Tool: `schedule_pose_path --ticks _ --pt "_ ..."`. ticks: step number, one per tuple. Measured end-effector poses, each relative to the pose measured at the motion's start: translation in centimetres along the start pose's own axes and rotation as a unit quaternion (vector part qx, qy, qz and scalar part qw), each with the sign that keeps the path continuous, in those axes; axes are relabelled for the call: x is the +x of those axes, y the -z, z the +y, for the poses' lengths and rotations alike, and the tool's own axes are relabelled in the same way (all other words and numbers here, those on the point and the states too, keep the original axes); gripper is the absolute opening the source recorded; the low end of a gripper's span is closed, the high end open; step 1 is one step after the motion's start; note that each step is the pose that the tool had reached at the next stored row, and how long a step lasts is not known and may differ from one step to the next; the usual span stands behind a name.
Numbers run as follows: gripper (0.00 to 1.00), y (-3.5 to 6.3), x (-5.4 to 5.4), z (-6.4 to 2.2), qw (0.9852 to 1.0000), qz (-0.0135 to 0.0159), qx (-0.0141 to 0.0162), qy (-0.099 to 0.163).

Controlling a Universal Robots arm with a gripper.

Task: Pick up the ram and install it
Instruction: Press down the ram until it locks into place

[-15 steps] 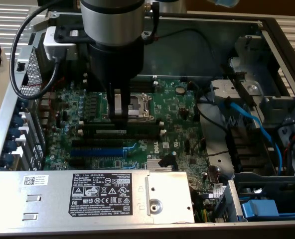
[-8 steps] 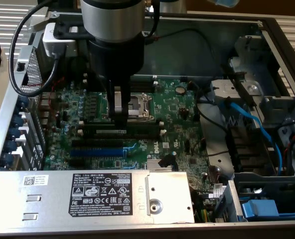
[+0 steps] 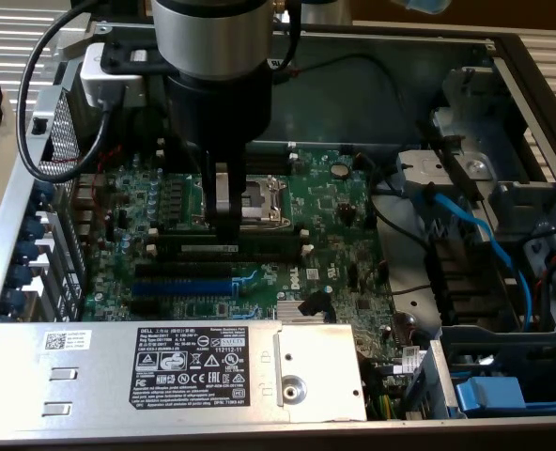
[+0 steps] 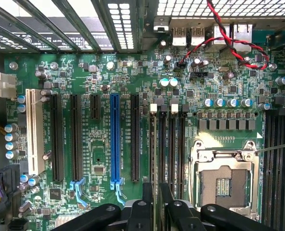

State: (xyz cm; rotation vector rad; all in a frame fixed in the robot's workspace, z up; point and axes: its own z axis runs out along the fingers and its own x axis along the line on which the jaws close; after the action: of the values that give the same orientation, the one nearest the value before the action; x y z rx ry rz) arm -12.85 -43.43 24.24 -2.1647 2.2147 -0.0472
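The biggest thing here is the open grey sheet-metal computer case (image 3: 532,56), lying flat with its side off. Inside it, at 6 o'clock in the exterior view, sits the long silver power-supply box (image 3: 90,371) with a black and white label. Filling the middle of the case is the green motherboard (image 3: 334,216). The robot's thick silver and black arm (image 3: 212,47) comes down onto the board from 12 o'clock, with a black cable looping off toward 9 o'clock.

At 3 o'clock from the board, a light-blue cable (image 3: 475,235) runs across the grey drive bay. Near the board's centre is the square metal-framed processor socket (image 3: 264,199). Just at 6 o'clock of the socket lie the long black memory slots, and beyond them, again toward 6 o'clock, the blue expansion slot (image 3: 179,287).

The black gripper (image 3: 226,230) stands upright over the memory slots. The ram (image 3: 269,247), a long, narrow dark-green stick with a pale label, lies along one of those slots, level with the board. The jaws are still part open at the ram's middle, not yet closed on it.
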Motion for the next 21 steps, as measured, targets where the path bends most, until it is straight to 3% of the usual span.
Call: schedule_pose_path --ticks 4,5,15,17,18,20,21 --pt "0.20 0.00 0.0 0.00 1.0000 0.0000 0.0000 0.000" --pt "0.11 0.00 0.0 0.00 1.0000 0.0000 0.0000 0.000" --pt "0.10 0.00 0.0 -0.02 1.0000 0.0000 0.0000 0.000" --pt "0.10 -0.02 0.0 -0.42 1.0000 0.0001 -0.0006 0.000" --pt "0.10 -0.05 0.0 -0.70 1.0000 0.0000 -0.0012 0.000" --pt "0.10 -0.07 0.0 -0.96 1.0000 0.0001 -0.0054 0.000" --pt "0.10 -0.08 0.0 -1.03 0.9999 0.0002 -0.0105 0.000"
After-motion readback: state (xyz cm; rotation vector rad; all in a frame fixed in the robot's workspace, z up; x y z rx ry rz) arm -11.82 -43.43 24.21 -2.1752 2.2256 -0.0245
